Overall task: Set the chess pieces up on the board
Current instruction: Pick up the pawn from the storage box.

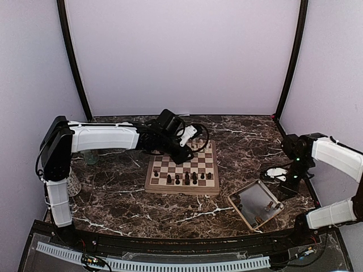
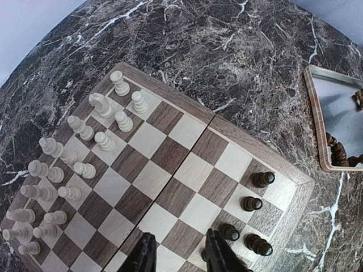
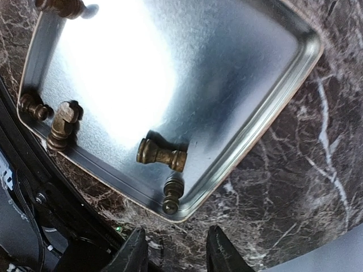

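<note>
Lower right of the overhead frame, a shallow square silver-grey tray sits on the dark marble table. A few dark brown wooden chess pieces lie along its rim. The right gripper hangs above the tray's edge, jaws apart, holding nothing. At centre stands the square wooden checkered chessboard, with more dark pieces lined along its near side and pale cream chessmen on the far side. The left gripper hovers over the board, jaws apart and empty.
</note>
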